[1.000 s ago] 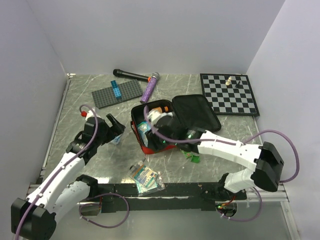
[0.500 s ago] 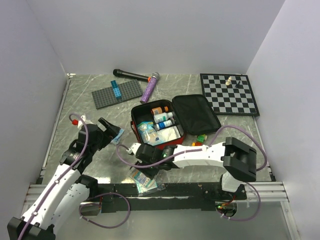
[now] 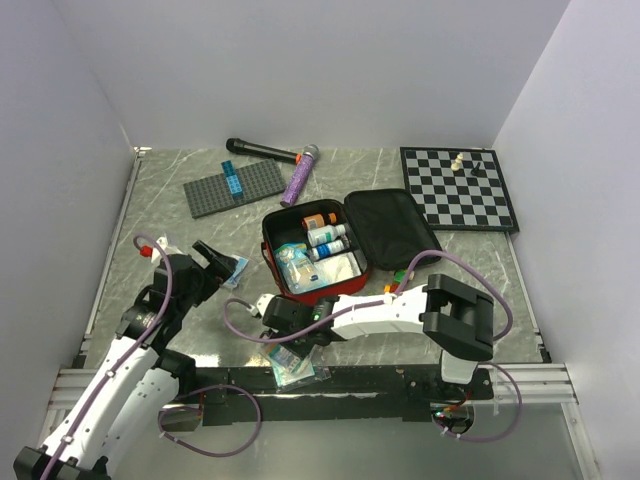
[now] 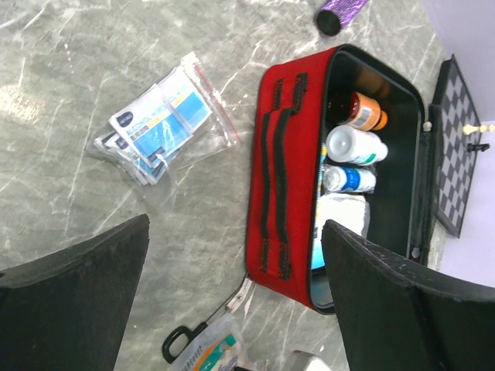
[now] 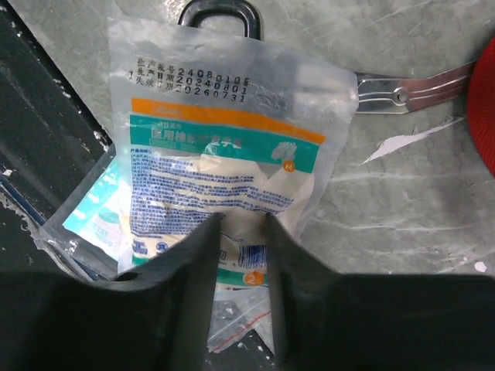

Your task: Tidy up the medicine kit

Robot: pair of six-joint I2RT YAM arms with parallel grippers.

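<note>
**Medicine kit stays open as the right arm turns to a loose packet**

Medicine kit [image 3: 322, 262] lies unzipped mid-table with its lid [image 3: 392, 222] folded back to the right, unmoved over the last second. The change is in the right arm. A second ago its wrist was over the kit's interior; now it has swung to the near edge. The right gripper [image 5: 241, 224] sits low on a printed packet [image 5: 224, 147]. Its jaws have narrowed to a slim gap with the packet's lower middle between them; whether they truly pinch the film cannot be told. The left gripper [image 4: 236, 232] has drawn back a little. It hangs wide open and empty above the table, by a zip bag of sachets [image 4: 158, 127] that lies between it and the kit.

My reading is that one drop into the kit is finished and the next fetch has begun. The sachet bag, the near-edge packets, a steel tool with a black loop handle [image 5: 402, 93] (scissors by the look) and small green and orange pieces [image 3: 395, 283] remain outside.

The kit is soft red fabric with rounded corners, black webbing handles [image 4: 277, 193] and black lining. Inside lie three cylindrical bottles, one orange-capped [image 4: 363, 112], one white [image 4: 356, 144] and one blue-labelled [image 4: 348, 179], beside pale soft pouches. The packet is glossy, crinkled clear film with orange and teal print. It is flat and floppy, and it overlaps a second packet [image 5: 93, 216]. The tabletop [image 3: 160, 200] is smooth grey marbling.
</note>
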